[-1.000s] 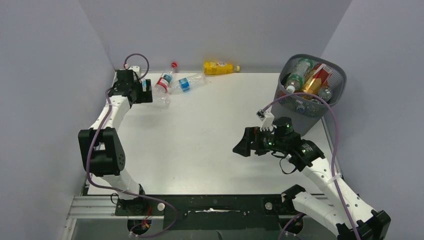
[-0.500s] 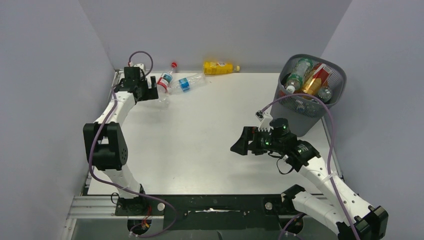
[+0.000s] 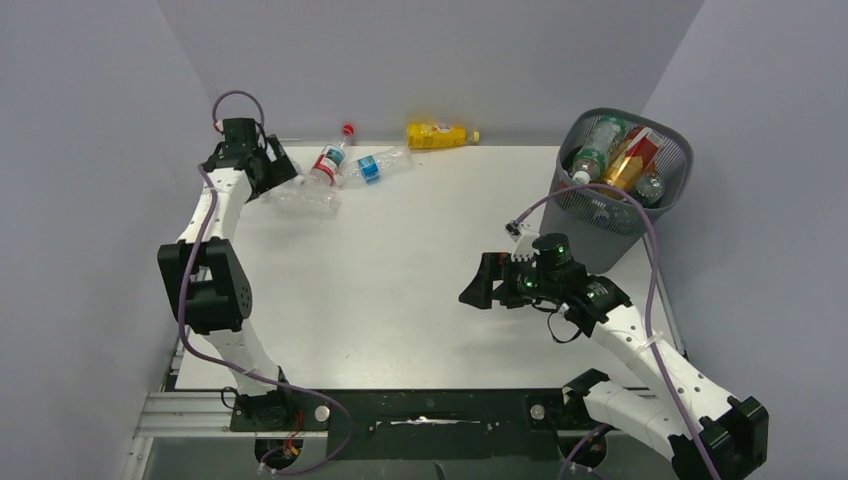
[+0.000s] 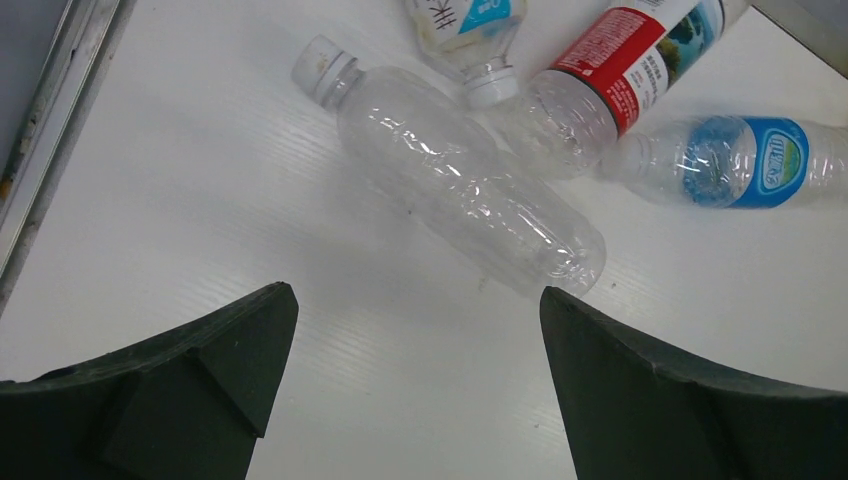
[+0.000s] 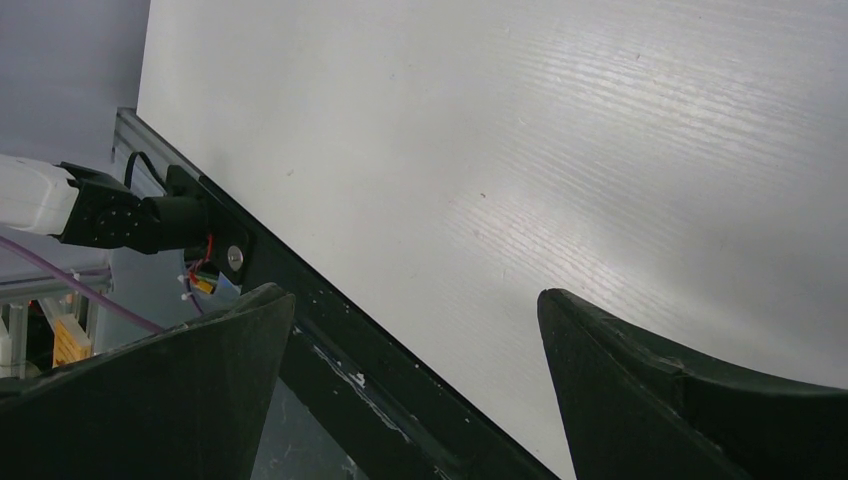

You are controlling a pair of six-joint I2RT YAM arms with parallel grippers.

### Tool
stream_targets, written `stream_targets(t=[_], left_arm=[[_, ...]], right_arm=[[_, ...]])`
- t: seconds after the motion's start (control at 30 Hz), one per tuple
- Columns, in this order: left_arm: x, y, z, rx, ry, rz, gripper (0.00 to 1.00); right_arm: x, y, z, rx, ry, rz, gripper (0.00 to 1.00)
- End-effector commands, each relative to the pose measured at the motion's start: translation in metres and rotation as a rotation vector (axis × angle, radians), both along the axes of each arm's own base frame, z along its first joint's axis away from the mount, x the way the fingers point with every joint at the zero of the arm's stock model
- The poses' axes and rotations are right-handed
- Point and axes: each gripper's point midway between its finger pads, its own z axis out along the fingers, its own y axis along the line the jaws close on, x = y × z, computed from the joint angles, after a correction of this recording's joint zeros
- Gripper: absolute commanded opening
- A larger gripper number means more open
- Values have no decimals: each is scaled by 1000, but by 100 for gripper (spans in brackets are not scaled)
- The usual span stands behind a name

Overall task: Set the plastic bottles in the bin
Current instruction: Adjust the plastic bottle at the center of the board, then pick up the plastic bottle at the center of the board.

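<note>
Clear unlabelled plastic bottle (image 4: pixel 465 180) lies far left on the white desk (image 3: pixel 400 280), just ahead of the wide-spread left fingers (image 4: pixel 220 370), untouched. The right fingers (image 5: pixel 650 390), also spread, hang near the dark grey mesh bin (image 3: pixel 600 240).

Top camera overlooks the whole table (image 3: pixel 420 250) from the near side; 2 close wrist cameras look down, the left sharing the far-left clear bottle (image 4: pixel 470 190).
</note>
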Motion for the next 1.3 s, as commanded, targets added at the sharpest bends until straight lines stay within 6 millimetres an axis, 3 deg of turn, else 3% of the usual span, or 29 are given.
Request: stream_targets(t=[0.0, 0.1, 0.33, 0.67, 0.83, 0.97, 1.27], left_arm=[[-1, 10, 22, -103, -53, 178, 94], [6, 4, 27, -272, -118, 214, 94], [33, -6, 7, -470, -169, 269, 94], [40, -20, -60, -538, -59, 336, 95], [37, -25, -82, -551, -33, 377, 95], [37, -26, -96, -566, -16, 405, 95], [47, -22, -104, -597, -39, 461, 94]], right_arm=[[8, 10, 19, 27, -54, 42, 98], [12, 13, 29, 31, -76, 47, 98], [13, 13, 34, 42, -90, 11, 99], [12, 25, 42, 90, -88, 0, 100], [11, 35, 41, 79, -79, 27, 100], [8, 39, 38, 74, -72, 45, 99], [3, 39, 33, 67, -71, 61, 99]])
